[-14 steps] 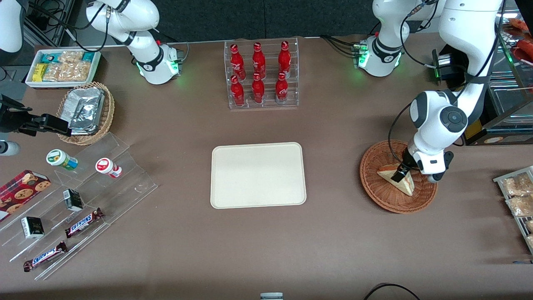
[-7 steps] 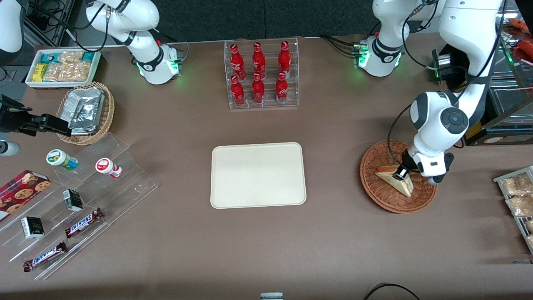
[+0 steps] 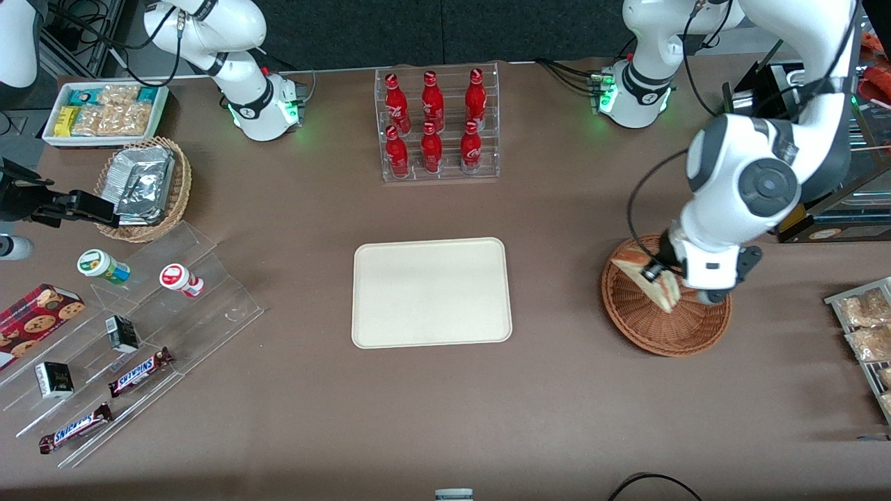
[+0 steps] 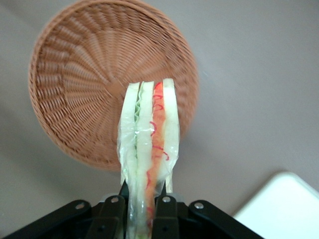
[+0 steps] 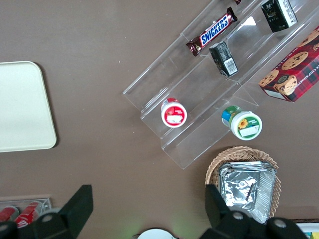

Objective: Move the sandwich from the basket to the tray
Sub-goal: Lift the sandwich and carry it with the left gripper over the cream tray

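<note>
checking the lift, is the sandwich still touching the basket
Apart. The left wrist view shows the sandwich clamped in the gripper, hanging clear above the basket.

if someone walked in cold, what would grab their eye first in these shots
Probably the sandwich, pinched in the gripper and lifted above the basket at the working arm's end of the table. Next, the bare cream tray mid-table, and the rack of red bottles farther from the front camera than it.

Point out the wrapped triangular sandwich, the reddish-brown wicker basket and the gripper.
wrapped triangular sandwich (image 4: 149,134), left wrist view, cut edge
reddish-brown wicker basket (image 3: 665,334), front view, woven wall
gripper (image 4: 140,206), left wrist view, between fingertips
</note>
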